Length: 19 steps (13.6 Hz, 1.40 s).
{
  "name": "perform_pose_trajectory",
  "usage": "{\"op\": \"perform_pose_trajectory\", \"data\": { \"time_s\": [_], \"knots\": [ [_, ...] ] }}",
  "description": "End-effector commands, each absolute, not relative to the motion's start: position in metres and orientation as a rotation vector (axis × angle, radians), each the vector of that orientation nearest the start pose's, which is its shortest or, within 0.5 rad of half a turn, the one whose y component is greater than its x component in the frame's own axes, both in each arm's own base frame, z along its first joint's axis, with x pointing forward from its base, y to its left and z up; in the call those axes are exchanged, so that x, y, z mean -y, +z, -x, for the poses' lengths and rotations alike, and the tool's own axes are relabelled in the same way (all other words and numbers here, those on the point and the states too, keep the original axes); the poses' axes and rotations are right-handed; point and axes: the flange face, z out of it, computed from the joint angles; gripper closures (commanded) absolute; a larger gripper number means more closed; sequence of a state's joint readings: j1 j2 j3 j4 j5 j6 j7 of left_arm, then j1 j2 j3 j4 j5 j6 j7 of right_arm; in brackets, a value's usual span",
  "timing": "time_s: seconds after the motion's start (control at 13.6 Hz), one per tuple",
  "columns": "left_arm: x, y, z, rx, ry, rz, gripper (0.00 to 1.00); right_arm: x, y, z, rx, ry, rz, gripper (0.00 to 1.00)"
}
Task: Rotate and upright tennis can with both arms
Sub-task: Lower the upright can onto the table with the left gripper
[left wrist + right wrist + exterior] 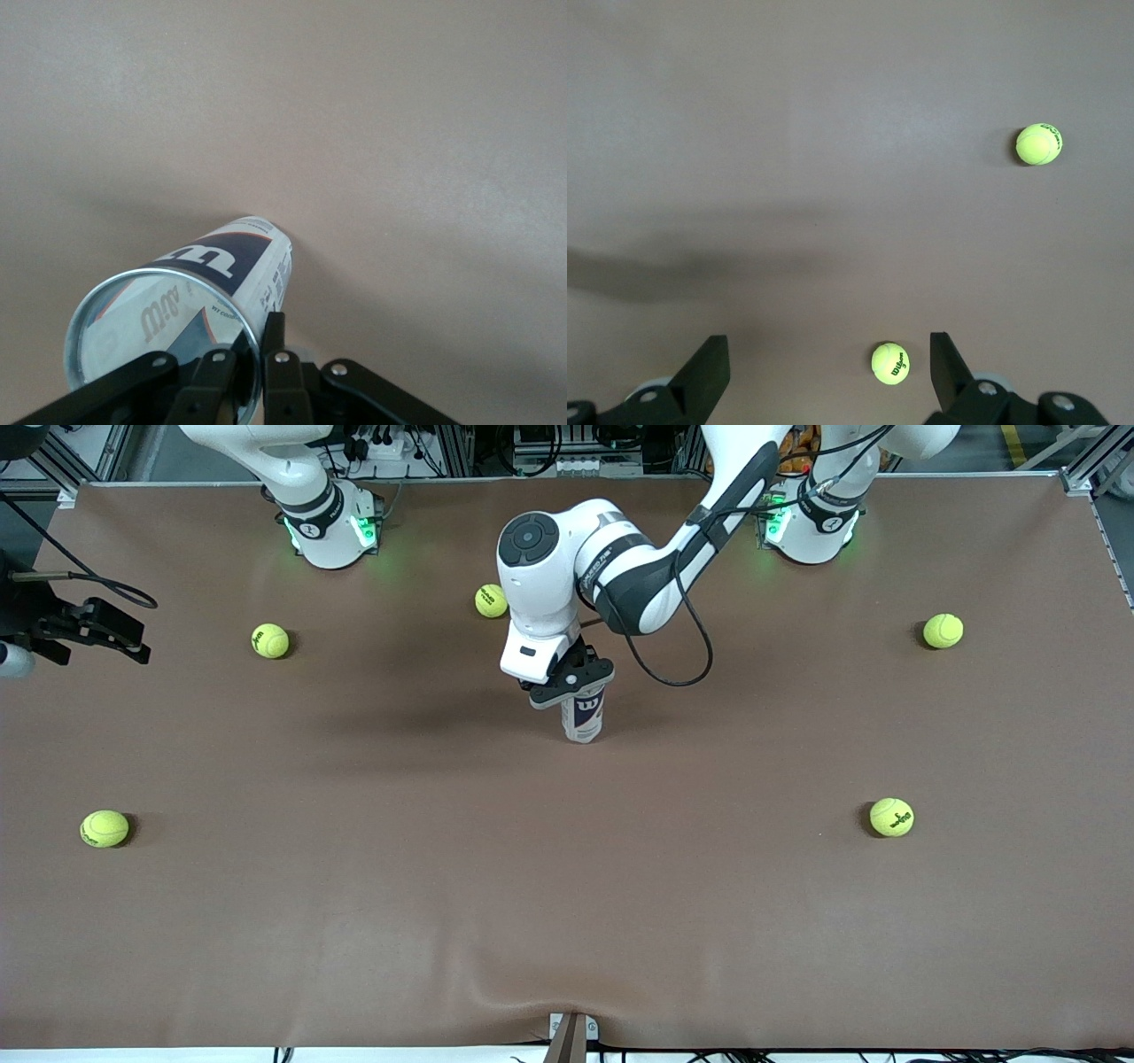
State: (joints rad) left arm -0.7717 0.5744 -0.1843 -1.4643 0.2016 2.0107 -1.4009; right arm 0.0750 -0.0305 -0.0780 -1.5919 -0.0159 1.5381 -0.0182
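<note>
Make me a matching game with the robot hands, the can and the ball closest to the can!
Things:
1. tennis can
2. left gripper
3. right gripper
4. tennis ball nearest the can

States:
A. open, waiting at the right arm's end of the table
B. standing upright mid-table
C. lying between the can and the arm bases
D. shut on the can's rim

Pairs: 1-B, 2-D, 3-A, 4-C
</note>
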Motion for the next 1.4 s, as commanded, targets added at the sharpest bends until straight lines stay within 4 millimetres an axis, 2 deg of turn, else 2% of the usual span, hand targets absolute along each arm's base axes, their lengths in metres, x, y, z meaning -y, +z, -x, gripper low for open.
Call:
{"op": "perform_pose_trajectory", "data": {
  "time_s": [0.0,0.15,0.37,0.51,0.59,0.66,0.74,0.81,0.96,1.18,1.32],
  "knots": [
    [0.561,0.353,-0.441,0.626,-0.138,3.038,0.77,0.001,0.634,-0.538,0.029,0.019,3.139,0.00],
    [0.561,0.353,-0.440,0.624,-0.137,3.039,0.66,0.001,0.635,-0.537,0.029,0.017,3.139,0.00],
    [0.561,0.357,-0.440,0.622,-0.141,3.044,0.66,0.001,0.634,-0.538,0.029,0.019,3.139,0.00],
    [0.562,0.368,-0.439,0.624,-0.150,3.056,0.60,0.001,0.634,-0.538,0.029,0.019,3.139,0.00],
    [0.560,0.378,-0.439,0.630,-0.160,3.065,0.53,0.001,0.634,-0.538,0.029,0.019,3.139,0.00],
    [0.559,0.381,-0.439,0.643,-0.144,3.066,0.38,0.001,0.634,-0.538,0.029,0.019,3.139,0.00],
    [0.558,0.389,-0.439,0.659,-0.133,3.077,0.35,0.001,0.634,-0.538,0.029,0.019,3.139,0.00],
    [0.556,0.395,-0.440,0.667,-0.131,3.082,0.25,0.001,0.634,-0.538,0.029,0.019,3.139,0.00],
    [0.548,0.399,-0.448,0.681,-0.134,3.077,0.00,0.001,0.634,-0.538,0.029,0.019,3.139,0.00],
    [0.534,0.414,-0.454,0.669,-0.127,3.054,0.00,0.002,0.633,-0.539,0.027,0.017,3.139,0.00],
    [0.516,0.439,-0.468,0.665,-0.132,3.054,0.00,0.003,0.632,-0.540,0.024,0.015,3.140,0.00]
  ]
}}
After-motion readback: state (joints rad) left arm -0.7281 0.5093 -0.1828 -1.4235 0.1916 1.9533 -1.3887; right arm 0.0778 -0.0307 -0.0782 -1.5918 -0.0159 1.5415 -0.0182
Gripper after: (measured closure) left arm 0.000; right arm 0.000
